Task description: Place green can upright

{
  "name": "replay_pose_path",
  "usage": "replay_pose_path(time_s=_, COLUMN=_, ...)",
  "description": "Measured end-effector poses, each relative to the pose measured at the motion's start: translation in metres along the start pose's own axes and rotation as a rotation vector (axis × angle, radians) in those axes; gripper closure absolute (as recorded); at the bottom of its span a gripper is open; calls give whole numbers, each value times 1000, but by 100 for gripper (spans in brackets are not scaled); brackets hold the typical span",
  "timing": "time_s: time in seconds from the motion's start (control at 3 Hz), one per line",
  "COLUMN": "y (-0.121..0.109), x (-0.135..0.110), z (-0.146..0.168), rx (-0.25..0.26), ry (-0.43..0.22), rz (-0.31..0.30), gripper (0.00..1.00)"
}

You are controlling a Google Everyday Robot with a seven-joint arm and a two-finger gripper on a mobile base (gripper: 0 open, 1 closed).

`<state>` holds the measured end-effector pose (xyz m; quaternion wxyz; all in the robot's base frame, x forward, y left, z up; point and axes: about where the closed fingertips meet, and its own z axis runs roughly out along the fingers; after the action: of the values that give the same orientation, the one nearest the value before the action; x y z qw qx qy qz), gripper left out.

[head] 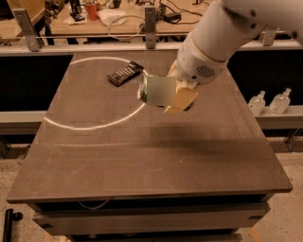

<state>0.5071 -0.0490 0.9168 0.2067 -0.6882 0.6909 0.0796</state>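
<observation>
The green can (157, 90) is held in the air above the middle of the brown table (142, 160), lying on its side with its silver top facing left. My gripper (176, 97) is shut on the can, its tan fingers (184, 98) clamped on the can's right part. The white arm reaches in from the upper right.
A dark snack bar wrapper (124, 73) lies at the far left part of the table, inside a white circle of light (94, 94). Two small bottles (270, 101) stand on a ledge at the right. A cluttered bench (118, 14) runs behind the table.
</observation>
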Motion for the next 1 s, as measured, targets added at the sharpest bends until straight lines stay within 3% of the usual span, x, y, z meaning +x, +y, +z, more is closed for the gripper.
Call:
replay_pose_path(time_s=0.33, y=-10, x=6, z=-37, rx=21, ry=-231, rz=-47, gripper=100)
replay_pose_path(time_s=0.67, y=-9, x=6, z=-57, rx=-11, ry=-492, rz=-117, gripper=100)
replay_pose_path(time_s=1.0, y=-1, x=6, z=-71, rx=-62, ry=-771, rz=-88, gripper=100)
